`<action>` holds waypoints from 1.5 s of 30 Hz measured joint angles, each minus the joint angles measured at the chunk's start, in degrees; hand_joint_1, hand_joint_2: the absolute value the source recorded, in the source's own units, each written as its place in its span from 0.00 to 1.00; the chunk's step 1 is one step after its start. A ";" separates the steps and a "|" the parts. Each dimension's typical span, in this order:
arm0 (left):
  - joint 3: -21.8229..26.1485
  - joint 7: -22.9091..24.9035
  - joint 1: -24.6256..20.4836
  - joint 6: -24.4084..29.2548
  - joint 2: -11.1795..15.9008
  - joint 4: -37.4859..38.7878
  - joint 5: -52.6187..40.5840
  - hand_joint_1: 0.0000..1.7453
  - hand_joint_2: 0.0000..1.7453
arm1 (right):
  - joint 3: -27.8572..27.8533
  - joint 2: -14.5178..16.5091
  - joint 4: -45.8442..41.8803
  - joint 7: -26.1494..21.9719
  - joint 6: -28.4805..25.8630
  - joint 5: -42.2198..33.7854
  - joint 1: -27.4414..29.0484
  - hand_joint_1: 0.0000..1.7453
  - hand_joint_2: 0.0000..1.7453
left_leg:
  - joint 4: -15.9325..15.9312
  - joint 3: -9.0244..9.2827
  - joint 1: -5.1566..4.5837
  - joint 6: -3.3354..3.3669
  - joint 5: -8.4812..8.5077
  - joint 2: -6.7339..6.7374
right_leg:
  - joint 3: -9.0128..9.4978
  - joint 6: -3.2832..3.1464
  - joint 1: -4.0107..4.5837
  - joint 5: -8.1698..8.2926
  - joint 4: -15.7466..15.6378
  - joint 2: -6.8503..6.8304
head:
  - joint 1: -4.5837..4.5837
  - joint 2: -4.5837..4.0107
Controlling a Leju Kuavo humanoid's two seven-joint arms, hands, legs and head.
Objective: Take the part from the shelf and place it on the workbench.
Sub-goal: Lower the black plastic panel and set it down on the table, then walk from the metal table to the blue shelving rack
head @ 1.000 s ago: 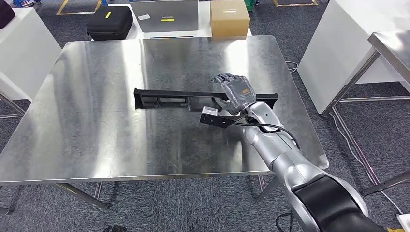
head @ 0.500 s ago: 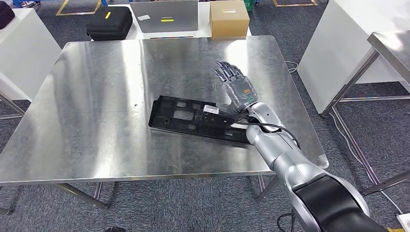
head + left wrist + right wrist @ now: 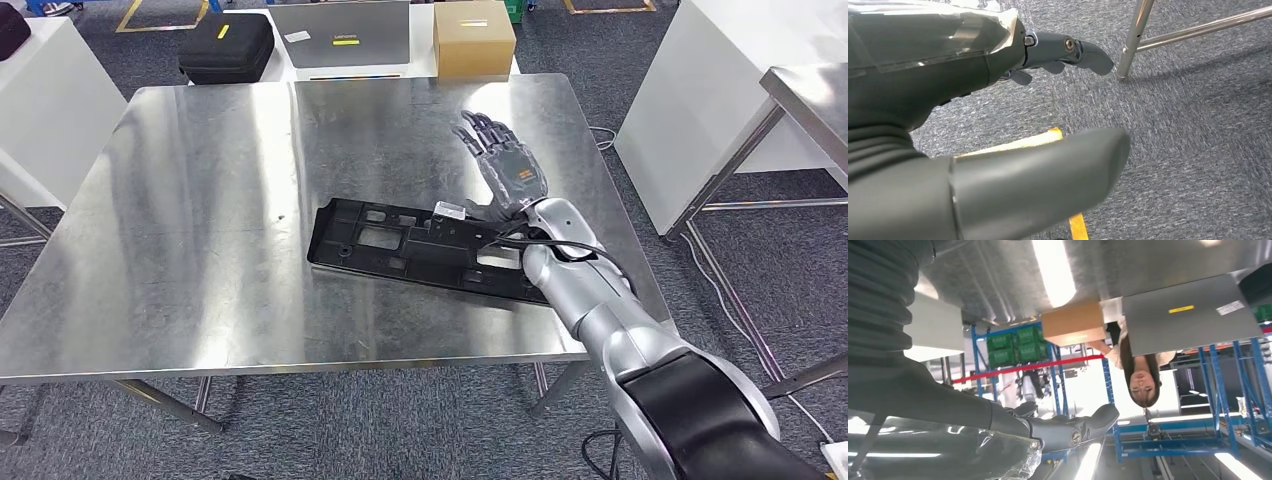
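left hand [image 3: 998, 125]: fingers apart, holding nothing | below: grey carpet [image 3: 1198, 150] with a yellow tape strip [image 3: 1020, 143] | metal leg [image 3: 1134, 37], probably a table's, with crossbar [image 3: 1198, 32]

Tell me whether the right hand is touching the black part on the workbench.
Cannot tell. In the head view the right hand is open, fingers raised off the black part, but its wrist overlaps the part's edge.

The part's [image 3: 430, 250] end nearest the right arm [image 3: 600, 310] is covered by the wrist and forearm; its outline there cannot be traced. The small white label [image 3: 447, 210] on the right wrist's camera mount is too small to read. Beyond the table [image 3: 200, 200], the black case [image 3: 227, 45] sits whole just below the picture's top edge.
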 joint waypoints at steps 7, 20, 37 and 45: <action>0.22 -0.84 0.36 0.02 0.07 0.00 1.56 0.00 0.00 | 0.20 -3.25 0.07 6.40 -1.88 1.79 -3.28 0.00 1.00 | 0.06 -0.01 0.00 0.00 0.00 -0.01 | -0.04 0.00 -0.02 0.00 0.00 -0.02 | 0.00 0.00; 2.15 -3.10 1.46 -0.92 -0.05 0.17 4.81 0.00 0.00 | -6.97 -22.04 2.04 14.39 -6.85 2.72 -9.34 0.00 1.00 | 0.40 -0.35 -0.07 0.23 -0.15 -0.50 | -0.11 0.01 -0.03 -0.01 -0.03 -0.41 | 0.00 0.00; 5.29 -4.81 1.72 -1.80 -1.96 0.33 8.34 0.00 0.00 | -33.47 -43.54 1.41 13.42 -13.75 -5.20 20.02 0.00 1.00 | 0.49 -0.54 -0.27 0.90 -0.58 -0.80 | -0.10 0.26 -0.01 -0.18 -0.07 -0.70 | 0.00 0.00; 5.79 -3.42 2.06 -1.81 -3.29 0.57 8.44 0.00 0.00 | -65.82 -37.61 -5.24 3.87 -13.76 -1.63 39.59 0.00 1.00 | 0.46 -0.58 -0.33 0.95 -0.61 -1.20 | -0.02 0.59 0.02 -0.40 -0.07 -1.05 | 0.03 0.00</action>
